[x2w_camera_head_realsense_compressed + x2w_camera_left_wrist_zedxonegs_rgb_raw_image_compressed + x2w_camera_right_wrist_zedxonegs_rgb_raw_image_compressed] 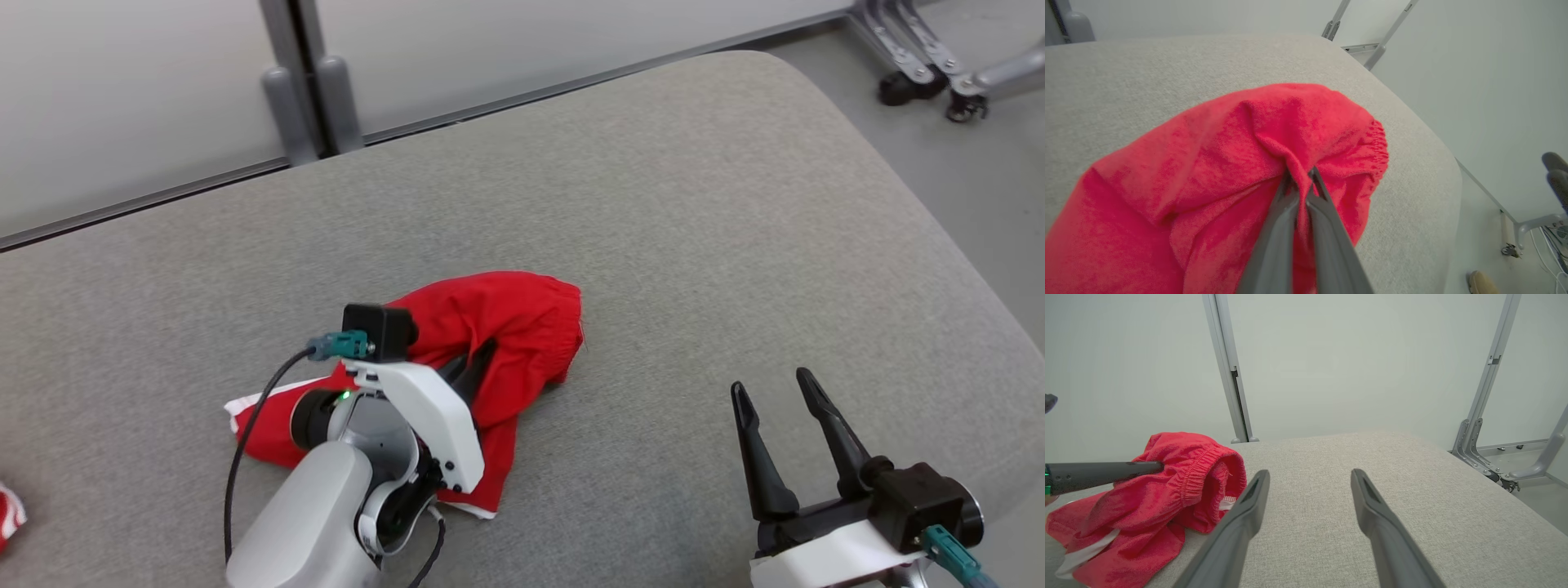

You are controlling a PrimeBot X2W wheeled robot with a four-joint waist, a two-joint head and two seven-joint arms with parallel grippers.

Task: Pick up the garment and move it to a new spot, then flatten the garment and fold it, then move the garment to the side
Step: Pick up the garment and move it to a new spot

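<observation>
Garment [522,327]: red heap, left of centre; long axis near-left to far-right;
Left gripper [480,357]: nearer; pinching a fold;
Right gripper [770,382]: spread, empty; garment lies left

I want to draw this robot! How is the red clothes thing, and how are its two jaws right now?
Garment: crumpled, not folded, lying on the pad, one fold pinched.
Left jaws: shut on the garment.
Right jaws: open, empty, apart from the garment.
</observation>
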